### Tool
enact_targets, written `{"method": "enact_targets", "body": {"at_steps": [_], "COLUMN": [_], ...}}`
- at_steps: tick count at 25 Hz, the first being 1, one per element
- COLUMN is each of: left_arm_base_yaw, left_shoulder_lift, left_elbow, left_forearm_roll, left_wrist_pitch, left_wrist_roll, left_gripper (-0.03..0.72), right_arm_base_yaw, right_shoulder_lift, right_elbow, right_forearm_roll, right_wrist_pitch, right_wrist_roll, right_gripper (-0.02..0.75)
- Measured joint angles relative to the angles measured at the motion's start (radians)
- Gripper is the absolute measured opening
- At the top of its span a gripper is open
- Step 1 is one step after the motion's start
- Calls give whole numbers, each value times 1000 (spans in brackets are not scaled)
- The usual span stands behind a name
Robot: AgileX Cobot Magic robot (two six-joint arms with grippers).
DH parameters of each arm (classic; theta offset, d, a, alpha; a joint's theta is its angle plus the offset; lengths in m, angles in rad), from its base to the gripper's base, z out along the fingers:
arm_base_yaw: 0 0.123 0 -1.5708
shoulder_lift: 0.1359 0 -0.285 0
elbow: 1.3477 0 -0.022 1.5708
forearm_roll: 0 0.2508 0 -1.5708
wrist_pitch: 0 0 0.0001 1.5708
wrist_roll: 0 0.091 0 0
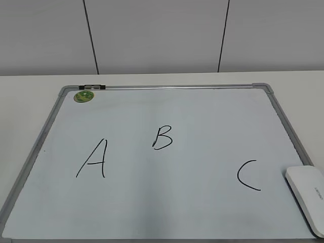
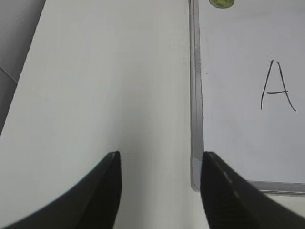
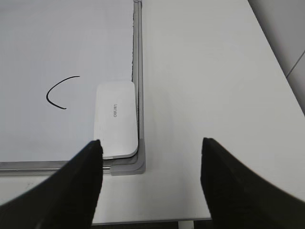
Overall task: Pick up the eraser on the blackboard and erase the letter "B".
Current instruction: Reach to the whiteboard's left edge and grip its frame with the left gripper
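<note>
Eraser (image 3: 116,119) hugs blackboard (image 1: 167,87) corner beside "C" (image 1: 248,175).

The left gripper (image 2: 159,188) hangs with its dark fingers spread wide apart, holding nothing, above the table's left side. The right gripper (image 3: 150,183) hangs likewise spread and bare, over the table's near right edge.

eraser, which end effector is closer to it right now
Right. The right end effector hangs open just beside the eraser at the blackboard's corner; the left end effector is over the opposite corner, beside the "A".
</note>
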Motion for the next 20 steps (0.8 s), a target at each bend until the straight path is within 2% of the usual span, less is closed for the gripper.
{"method": "enact_targets", "body": {"at_steps": [14, 20], "left_arm_base_yaw": [0, 0], "left_shoulder_lift": [783, 1038], "left_elbow": [-352, -499], "left_forearm_roll": [-43, -76], "left_wrist_pitch": [-37, -57], "left_wrist_roll": [31, 55], "left_gripper": [384, 384], "right_arm_base_yaw": [0, 0], "right_shoulder_lift": [0, 0], "right_elbow": [0, 0], "right_forearm_roll": [0, 0], "right_wrist_pitch": [0, 0], "right_wrist_roll": [0, 0], "right_gripper": [482, 482]}}
